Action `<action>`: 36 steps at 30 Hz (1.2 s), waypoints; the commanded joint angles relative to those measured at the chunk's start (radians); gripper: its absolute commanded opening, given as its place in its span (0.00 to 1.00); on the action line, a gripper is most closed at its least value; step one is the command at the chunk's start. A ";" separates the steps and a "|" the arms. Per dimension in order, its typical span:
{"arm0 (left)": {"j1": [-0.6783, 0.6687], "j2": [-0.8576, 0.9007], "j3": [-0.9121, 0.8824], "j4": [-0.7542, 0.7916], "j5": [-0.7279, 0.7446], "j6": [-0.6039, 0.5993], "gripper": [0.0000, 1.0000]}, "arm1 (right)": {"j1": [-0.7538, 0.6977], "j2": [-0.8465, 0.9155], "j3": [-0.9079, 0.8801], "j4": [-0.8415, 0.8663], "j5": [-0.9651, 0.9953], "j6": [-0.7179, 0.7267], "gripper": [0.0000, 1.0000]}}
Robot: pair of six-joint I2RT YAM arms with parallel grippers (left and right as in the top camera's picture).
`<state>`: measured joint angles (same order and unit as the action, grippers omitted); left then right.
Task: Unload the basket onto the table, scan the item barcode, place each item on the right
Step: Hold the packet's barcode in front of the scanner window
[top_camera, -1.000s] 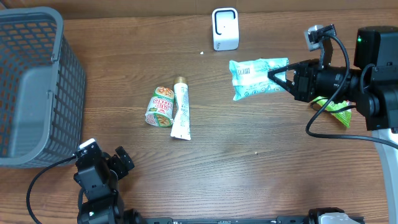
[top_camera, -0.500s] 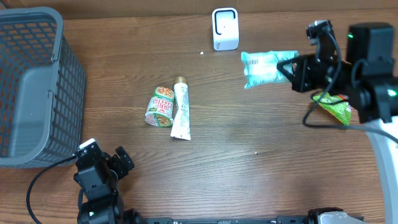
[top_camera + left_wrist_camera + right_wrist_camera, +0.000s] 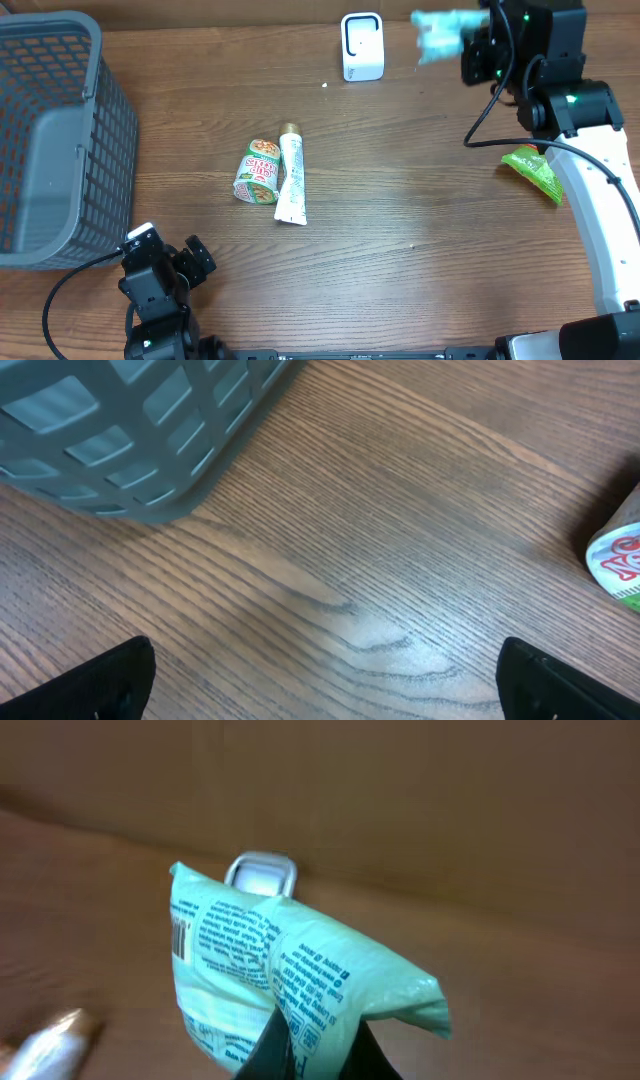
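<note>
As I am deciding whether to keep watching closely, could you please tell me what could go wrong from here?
The right gripper pinches the teal packet only at its lower edge, so the soft pack may sag or slip out. In the right wrist view its barcode faces the camera while the white scanner stands behind the packet, so the scan may fail unless the packet gets turned.
</note>
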<state>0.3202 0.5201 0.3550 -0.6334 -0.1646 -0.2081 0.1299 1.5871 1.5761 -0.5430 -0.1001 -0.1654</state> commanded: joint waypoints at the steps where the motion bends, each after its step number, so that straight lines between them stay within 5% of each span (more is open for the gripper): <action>1: -0.006 -0.003 0.018 0.002 0.005 -0.009 1.00 | 0.044 -0.014 0.018 0.106 0.193 -0.278 0.04; 9: -0.006 -0.003 0.018 0.002 0.005 -0.009 1.00 | 0.175 0.069 0.018 0.566 0.605 -0.561 0.04; 15: -0.006 -0.003 0.018 0.002 0.005 -0.009 1.00 | 0.201 0.228 0.018 0.855 0.601 -0.731 0.04; 30: -0.006 -0.003 0.018 0.002 0.005 -0.009 1.00 | 0.202 0.544 0.019 1.138 0.407 -1.086 0.04; 36: -0.006 -0.003 0.018 0.002 0.005 -0.009 1.00 | 0.202 0.607 0.023 1.189 0.327 -1.100 0.04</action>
<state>0.3202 0.5201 0.3550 -0.6331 -0.1646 -0.2081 0.3290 2.1685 1.5810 0.6308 0.2943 -1.2304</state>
